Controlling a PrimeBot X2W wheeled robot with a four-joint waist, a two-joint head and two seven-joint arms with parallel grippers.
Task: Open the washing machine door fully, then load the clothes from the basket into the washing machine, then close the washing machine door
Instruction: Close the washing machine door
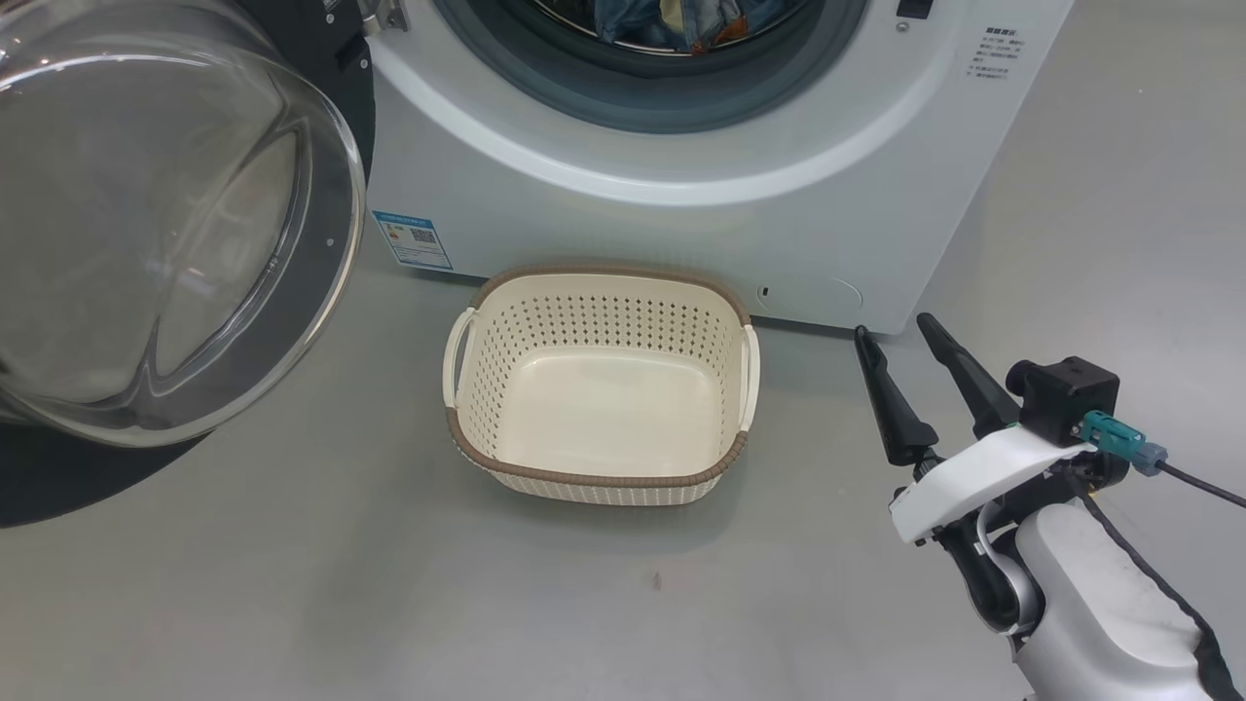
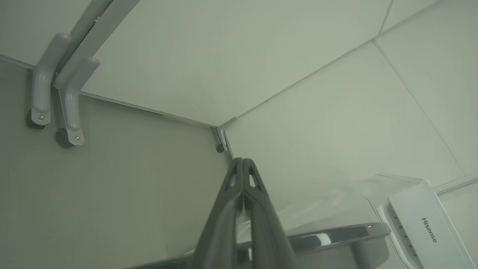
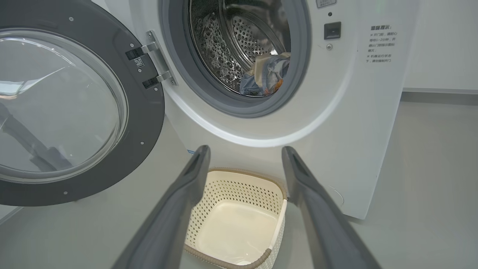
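Presently the washing machine door [image 3: 71, 108] stands wide open, left of the drum [image 3: 239, 45] — stiff, hinged, probably slick; push at its free edge. Left tool [image 2: 242, 160] pressed together, right tool [image 1: 894, 327] spread.

The end effector [image 3: 245, 149] is being held with its two fingers [image 3: 179, 209] spread wide. Between them the basket [image 3: 239, 186] is being framed, sitting on the floor [image 3: 429, 168] just before the washer [image 3: 354, 112], its bare cream bottom being shown. The door [image 3: 149, 123] is standing wide open at the left on its metal hinge [image 3: 157, 61]. The clothes [image 3: 267, 76] are lying low inside the drum [image 3: 239, 33], behind the grey gasket [image 3: 298, 56]. Printed text is being displayed on the washer's front, right of the opening.
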